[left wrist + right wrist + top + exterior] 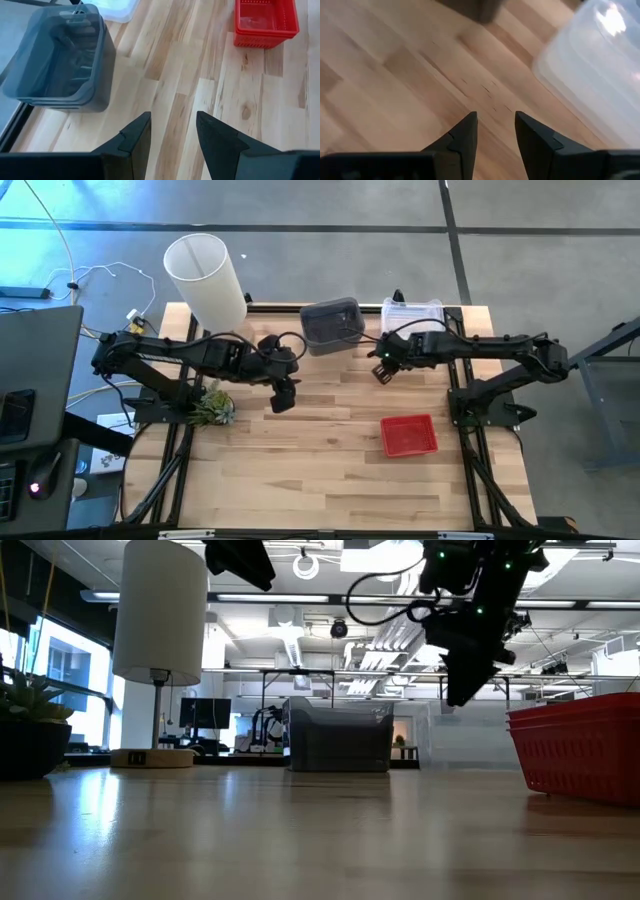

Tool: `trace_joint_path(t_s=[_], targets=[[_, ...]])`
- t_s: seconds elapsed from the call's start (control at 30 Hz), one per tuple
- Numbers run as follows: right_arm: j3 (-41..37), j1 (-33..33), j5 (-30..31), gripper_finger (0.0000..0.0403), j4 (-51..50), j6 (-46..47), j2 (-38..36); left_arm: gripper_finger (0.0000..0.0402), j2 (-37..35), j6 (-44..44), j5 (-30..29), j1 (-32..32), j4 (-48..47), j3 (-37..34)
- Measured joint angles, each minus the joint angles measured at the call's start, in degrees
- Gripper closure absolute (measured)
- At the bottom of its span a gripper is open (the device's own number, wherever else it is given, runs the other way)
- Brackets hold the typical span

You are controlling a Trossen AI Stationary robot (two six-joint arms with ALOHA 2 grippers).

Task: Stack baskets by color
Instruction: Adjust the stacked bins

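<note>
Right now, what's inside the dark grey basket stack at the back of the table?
Nothing loose shows inside the dark grey basket stack: only its own bare floor through the open top. Layered rims suggest nested baskets, but whatever lies between them is hidden.

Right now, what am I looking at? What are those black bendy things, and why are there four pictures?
Those black bendy things are two robot arms fixed to a wooden table. Each ends in a two-finger pincher called a gripper. The four pictures show one moment from four cameras: one looks straight down from above, one sits low at table height, and one rides on each arm's wrist.

From above, the left gripper and the right gripper both hover over the middle of the table. Both are open and hold nothing.

On the table sit the dark grey baskets and the clear baskets at the far edge, and the red baskets nearer the front. Each colour looks stacked already. There is also a tall white lamp and a small green plant.
</note>
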Motion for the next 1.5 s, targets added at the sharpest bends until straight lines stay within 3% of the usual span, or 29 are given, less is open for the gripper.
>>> trace_joint_path(t_s=[0.33, 0.77, 0.9, 1.5], targets=[[2.56, 1.27, 0.82, 0.0284, 7.01, -4.75, -0.21, 0.0257, 0.04, 0.44, -0.12, 1.51, 13.38, -7.88], [15.91, 1.45, 5.16, 0.0284, 2.61, -10.77, -0.26, 0.0257, 1.05, 3.02, 0.54, 7.98, 31.35, -18.08], [16.92, 1.45, 5.14, 0.0284, 0.95, -10.69, -0.26, 0.0257, 1.77, 2.98, 3.77, 9.9, 35.81, -21.62], [16.92, 1.45, 5.14, 0.0284, -1.92, -9.17, -0.24, 0.0257, 15.62, 6.11, 3.04, 17.85, 46.46, -23.25]])
